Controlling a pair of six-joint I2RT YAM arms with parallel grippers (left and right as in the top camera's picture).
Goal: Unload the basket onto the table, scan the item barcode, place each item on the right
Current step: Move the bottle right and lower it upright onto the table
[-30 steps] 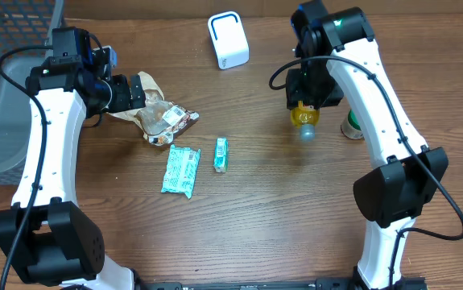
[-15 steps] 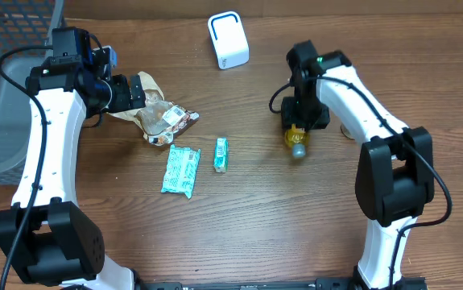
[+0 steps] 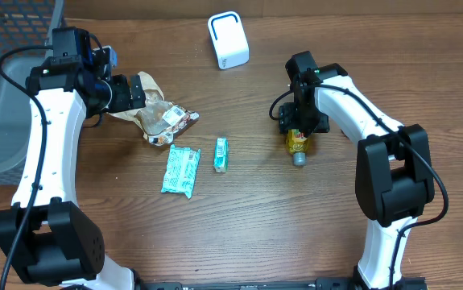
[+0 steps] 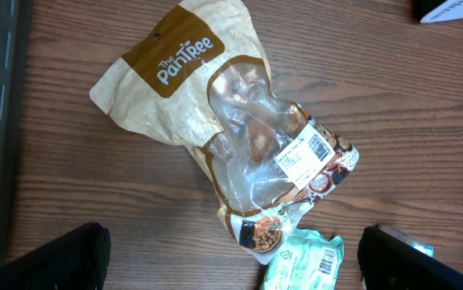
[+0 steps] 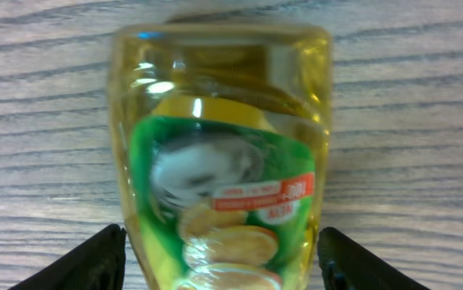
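Note:
A yellow bottle with a green label (image 3: pixel 297 145) lies on the wooden table, cap toward the front edge. My right gripper (image 3: pixel 299 127) hangs right over it, open. In the right wrist view the bottle (image 5: pixel 223 153) fills the space between the two black fingers (image 5: pixel 94 259), with a strip of table showing on each side. The white scanner (image 3: pixel 228 39) stands at the back centre. My left gripper (image 3: pixel 138 93) is open above a brown and clear snack bag (image 4: pixel 215 105), with nothing between its fingers.
A teal packet (image 3: pixel 181 171) and a small teal box (image 3: pixel 221 154) lie in front of the snack bag (image 3: pixel 163 117). A grey mesh basket (image 3: pixel 6 80) stands at the far left. The teal packet's barcode corner (image 4: pixel 305 259) shows in the left wrist view.
The right arm brought the bottle down and toward the front, laid it on the table, and spread its jaws off it. The left arm has not moved.

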